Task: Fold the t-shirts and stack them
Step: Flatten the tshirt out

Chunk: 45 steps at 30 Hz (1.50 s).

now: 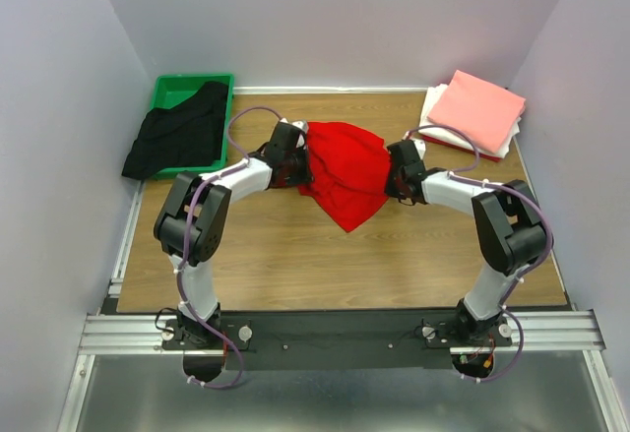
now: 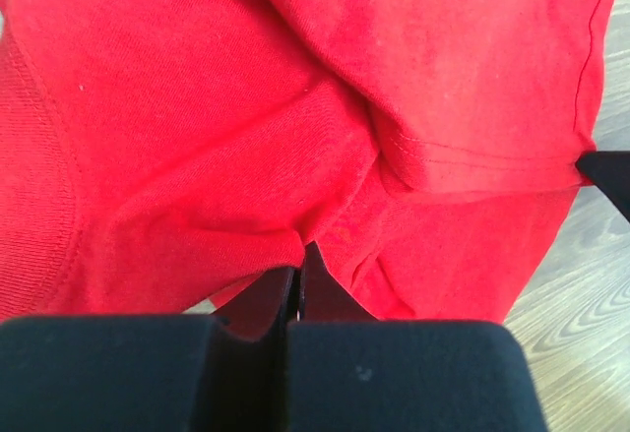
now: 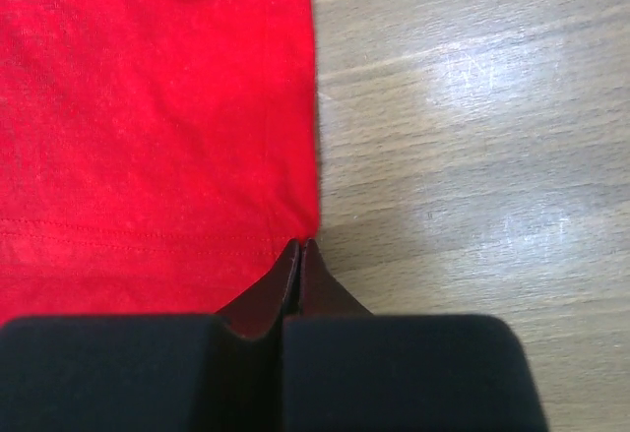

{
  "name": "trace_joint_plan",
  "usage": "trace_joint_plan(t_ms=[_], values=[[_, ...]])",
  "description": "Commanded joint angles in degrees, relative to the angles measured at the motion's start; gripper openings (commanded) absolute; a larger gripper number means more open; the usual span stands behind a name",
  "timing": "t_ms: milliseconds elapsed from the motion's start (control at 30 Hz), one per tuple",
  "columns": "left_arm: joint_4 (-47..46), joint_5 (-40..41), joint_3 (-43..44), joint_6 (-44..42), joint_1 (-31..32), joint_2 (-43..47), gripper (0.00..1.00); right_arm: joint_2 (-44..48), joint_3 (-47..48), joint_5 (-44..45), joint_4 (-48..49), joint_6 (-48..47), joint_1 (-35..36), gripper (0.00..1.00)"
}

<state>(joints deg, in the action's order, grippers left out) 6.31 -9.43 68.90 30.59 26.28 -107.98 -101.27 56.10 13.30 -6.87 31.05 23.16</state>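
Observation:
The bright red t-shirt (image 1: 345, 171) lies bunched between my two grippers on the middle of the table, its lower part spread to a point. My left gripper (image 1: 298, 164) is shut on a crumpled fold of it (image 2: 246, 107), jaws pressed together (image 2: 299, 255). My right gripper (image 1: 396, 170) is shut on a hem corner of the red shirt (image 3: 148, 107), jaws together at the cloth's edge (image 3: 300, 247). The black t-shirt (image 1: 182, 132) lies crumpled in and over a green bin. The salmon-pink folded shirt (image 1: 477, 107) lies on a folded white one (image 1: 440, 129) at the back right.
The green bin (image 1: 169, 84) stands at the back left corner. Purple walls close in the table on three sides. Bare wood (image 3: 472, 156) shows beside the right gripper. A red edge (image 1: 448, 149) peeks from under the folded stack.

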Motion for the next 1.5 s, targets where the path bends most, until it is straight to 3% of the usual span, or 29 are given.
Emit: trace_joint_plan(t_ms=[0,300,700,1067,1167,1300,1367,1400,1433,1467], values=[[2.39,1.7,3.25,-2.46,0.0,3.91,0.0,2.21,1.03,0.41,-0.59,-0.02,-0.48,0.0],[10.56,2.41,13.79,-6.06,-5.09,11.99,0.0,10.12,7.44,4.45,-6.48,-2.92,-2.59,0.0],[16.02,-9.19,13.72,-11.95,-13.27,22.81,0.0,27.34,12.9,14.38,-12.89,-8.19,-5.67,0.0],[18.92,-14.56,18.11,-17.93,-18.2,30.46,0.0,36.23,16.68,23.26,-16.77,-11.8,-5.76,0.0],[17.52,-18.86,17.85,-19.6,-18.9,30.12,0.0,36.5,15.89,23.53,-16.86,-11.8,-5.76,0.0],[17.07,-22.91,17.23,-17.23,-18.9,22.76,0.0,34.22,11.6,20.03,-16.86,-8.21,-5.76,0.0],[17.16,-21.26,16.45,-16.27,-18.9,19.41,0.14,33.16,9.4,18.44,-16.86,-5.57,-5.76,0.0],[16.9,-19.59,15.74,-15.22,-18.9,16.87,0.29,32.64,8.51,16.69,-16.86,-4.43,-5.76,0.0],[15.85,-18.27,14.69,-14.86,-18.9,15.97,0.57,31.5,7.72,15.63,-16.77,-1.98,-5.76,0.0],[14.28,-16.08,12.42,-14.77,-18.9,15.27,0.66,31.14,6.15,13.61,-16.86,-0.74,-5.76,0.0]])
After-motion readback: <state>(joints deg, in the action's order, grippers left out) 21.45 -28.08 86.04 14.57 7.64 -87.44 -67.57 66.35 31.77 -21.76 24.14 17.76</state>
